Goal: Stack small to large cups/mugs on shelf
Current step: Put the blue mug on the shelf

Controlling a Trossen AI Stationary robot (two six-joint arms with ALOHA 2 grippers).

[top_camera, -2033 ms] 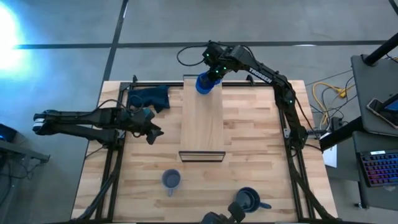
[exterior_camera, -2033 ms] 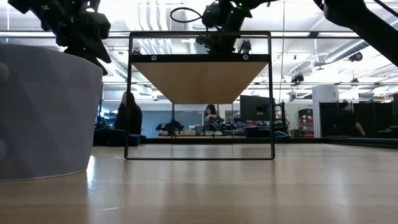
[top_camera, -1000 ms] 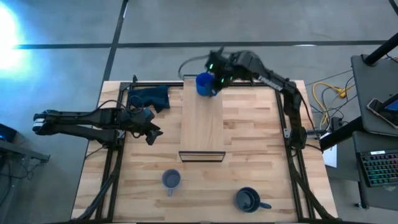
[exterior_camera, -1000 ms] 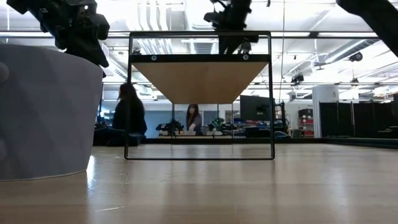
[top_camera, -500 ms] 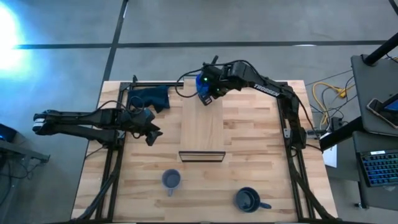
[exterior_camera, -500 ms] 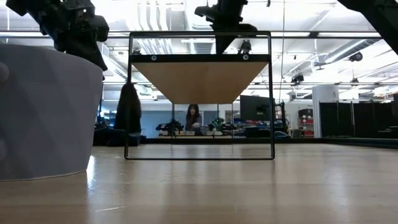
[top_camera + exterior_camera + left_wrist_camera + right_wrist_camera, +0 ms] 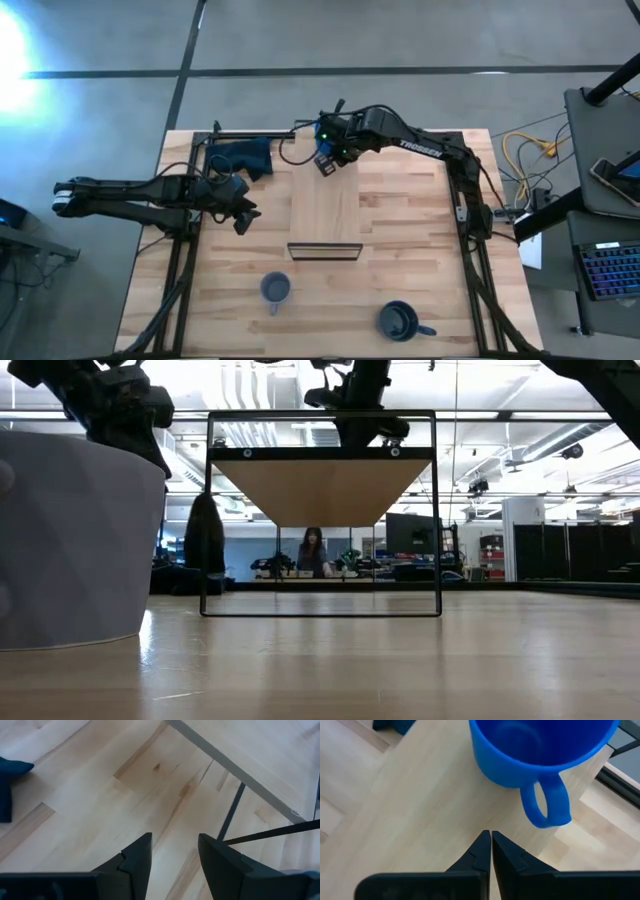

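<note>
The bright blue mug [image 7: 540, 750] stands upright on its base at the far end of the light wood shelf [image 7: 326, 205], its handle [image 7: 547, 805] turned toward my right gripper. It shows only partly under the arm in the high view [image 7: 323, 157]. My right gripper [image 7: 490, 837] is shut and empty, hovering over the shelf just short of the mug. My left gripper [image 7: 172, 850] [image 7: 245, 215] is open and empty over the table, left of the shelf. The small grey-blue mug [image 7: 276, 289] and the dark navy mug [image 7: 398, 322] stand on the tabletop near its near edge.
A dark blue cloth [image 7: 243, 156] lies on the table left of the shelf's far end. The shelf's dark metal frame [image 7: 320, 510] lifts it above the tabletop. People show in the room behind the table [image 7: 313, 550].
My right gripper has swung from the blue mug's far side toward the table's near edge, and now hangs over the shelf's far end beside the mug. The mug has stayed upright on the shelf. A person in the background has walked across.
</note>
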